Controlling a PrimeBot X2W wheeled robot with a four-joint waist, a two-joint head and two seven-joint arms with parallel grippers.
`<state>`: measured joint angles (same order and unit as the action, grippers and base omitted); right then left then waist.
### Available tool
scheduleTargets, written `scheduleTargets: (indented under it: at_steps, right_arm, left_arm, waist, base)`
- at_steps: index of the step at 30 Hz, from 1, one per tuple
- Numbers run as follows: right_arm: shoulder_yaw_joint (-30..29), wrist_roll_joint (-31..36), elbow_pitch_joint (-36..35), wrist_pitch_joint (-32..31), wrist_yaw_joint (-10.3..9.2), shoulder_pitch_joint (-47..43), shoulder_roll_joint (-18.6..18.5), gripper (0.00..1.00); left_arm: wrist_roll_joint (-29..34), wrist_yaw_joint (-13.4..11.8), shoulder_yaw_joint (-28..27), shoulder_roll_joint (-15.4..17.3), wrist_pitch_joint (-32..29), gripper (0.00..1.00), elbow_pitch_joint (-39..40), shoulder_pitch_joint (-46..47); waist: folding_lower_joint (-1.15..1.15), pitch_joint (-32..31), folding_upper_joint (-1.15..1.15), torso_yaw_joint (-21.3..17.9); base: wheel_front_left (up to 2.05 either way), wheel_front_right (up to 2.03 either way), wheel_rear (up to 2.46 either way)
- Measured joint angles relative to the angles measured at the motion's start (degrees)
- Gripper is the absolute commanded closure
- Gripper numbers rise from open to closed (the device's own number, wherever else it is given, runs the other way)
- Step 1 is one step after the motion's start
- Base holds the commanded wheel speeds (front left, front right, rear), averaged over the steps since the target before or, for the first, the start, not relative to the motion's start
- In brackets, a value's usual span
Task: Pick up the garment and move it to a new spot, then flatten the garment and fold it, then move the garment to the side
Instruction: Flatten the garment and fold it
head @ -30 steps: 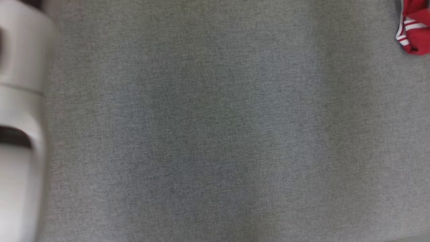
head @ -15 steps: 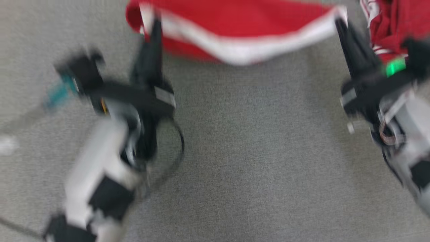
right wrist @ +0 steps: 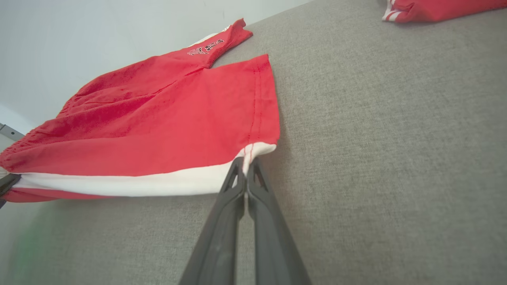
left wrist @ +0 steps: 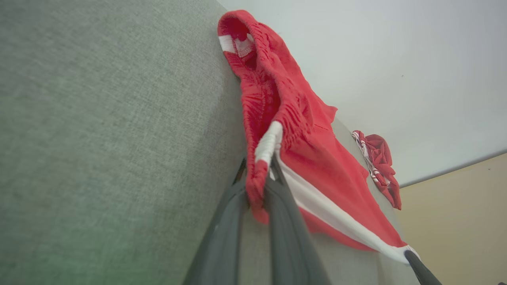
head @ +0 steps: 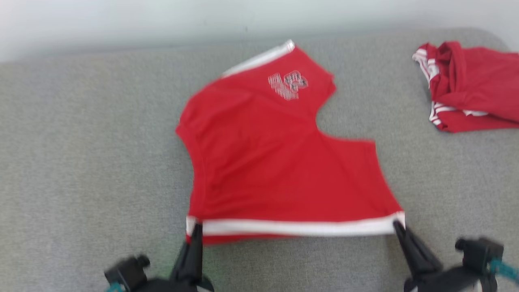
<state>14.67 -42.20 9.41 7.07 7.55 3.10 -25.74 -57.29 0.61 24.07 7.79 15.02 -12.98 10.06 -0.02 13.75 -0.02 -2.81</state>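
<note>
The garment (head: 279,162) is a pair of red shorts with a white side stripe and a pale logo, spread on the grey fabric surface (head: 81,162). My left gripper (head: 196,228) is shut on the near left end of the white stripe; in the left wrist view the cloth (left wrist: 293,130) bunches between its fingers (left wrist: 277,186). My right gripper (head: 398,225) is shut on the near right end of the stripe, and the right wrist view shows its fingertips (right wrist: 246,163) pinching that corner of the garment (right wrist: 166,114). The stripe is stretched straight between both grippers.
A second red garment with white trim (head: 470,87) lies crumpled at the far right of the surface, also in the right wrist view (right wrist: 435,8). A pale wall (head: 162,20) runs behind the surface's far edge. Bare grey fabric lies left of the shorts.
The head camera has swung, so the whole picture shifted. The shorts, hanging stretched between both grippers half a second ago, now lie spread on the surface with both grippers still shut on the stripe.
</note>
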Motion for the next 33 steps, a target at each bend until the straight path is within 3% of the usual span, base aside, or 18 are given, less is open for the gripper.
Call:
scheduleTargets:
  at_steps: [8, 9, 10, 11, 12, 20, 23, 29, 33]
  right_arm:
    - [-7.5, 8.0, -4.5, -5.4, 0.0, -11.9, 8.6, 1.0]
    - [-8.0, 8.4, -4.2, -6.6, 0.0, -12.4, 9.1, 0.95]
    - [-8.2, 9.4, -4.3, -7.1, 0.0, -12.8, 9.5, 0.65]
    - [-8.7, 10.1, -4.3, -7.1, 0.0, -13.1, 10.1, 0.16]
    - [-9.3, 10.4, -4.4, -7.4, 0.0, -13.2, 10.7, 0.0]
    - [-14.2, 12.4, -6.8, -8.6, 0.0, -15.9, 12.6, 0.0]
    - [-15.2, 13.7, -7.4, -9.2, 0.0, -16.4, 12.2, 0.0]
    - [-13.6, 17.0, -6.0, -10.6, 0.0, -15.9, 10.0, 0.0]
    - [-11.7, 17.8, -1.8, -11.5, 0.0, -13.6, 8.9, 0.0]
  left_arm:
    - [4.1, 1.9, 0.5, -1.1, 0.0, 1.0, -3.3, -8.2]
    - [4.4, 1.9, 0.8, -1.1, 0.0, 1.0, -4.3, -8.4]
    - [5.5, 1.6, 1.0, -1.1, 0.0, 0.55, -4.9, -8.5]
    - [7.2, 1.1, 1.0, -0.9, 0.0, 0.0, -5.2, -8.6]
    - [8.6, 0.9, 1.3, -0.9, 0.0, 0.0, -5.4, -8.5]
    - [14.3, -0.6, -0.7, 0.2, 0.0, 0.0, -0.9, -13.2]
    - [17.4, -1.3, -0.4, 3.0, 0.0, 0.0, 1.3, -13.9]
    - [22.0, -1.6, 1.9, 7.8, -3.1, 0.0, 1.3, -12.9]
    - [23.6, -0.4, 4.1, 8.7, -5.0, 0.0, -1.4, -10.4]
  waist:
    - [0.0, -5.9, 0.0, 1.1]
    - [0.01, -6.6, 0.0, 1.2]
    - [0.01, -7.2, 0.0, 1.3]
    - [0.01, -7.8, 0.01, 1.3]
    - [0.01, -8.5, 0.0, 1.4]
    - [0.01, -13.0, 0.01, 2.1]
    - [0.01, -14.0, 0.01, 2.4]
    - [0.02, -14.7, 0.02, 2.1]
    - [0.03, -14.4, 0.02, 1.7]
  base:
    - [0.0, 0.0, 0.0]
    - [0.0, 0.0, 0.0]
    - [0.0, 0.0, 0.0]
    - [0.0, 0.0, 0.0]
    - [0.0, 0.0, 0.0]
    - [0.0, 0.0, 0.0]
    - [0.0, 0.0, 0.0]
    - [0.0, 0.0, 0.0]
    - [0.0, 0.0, 0.0]
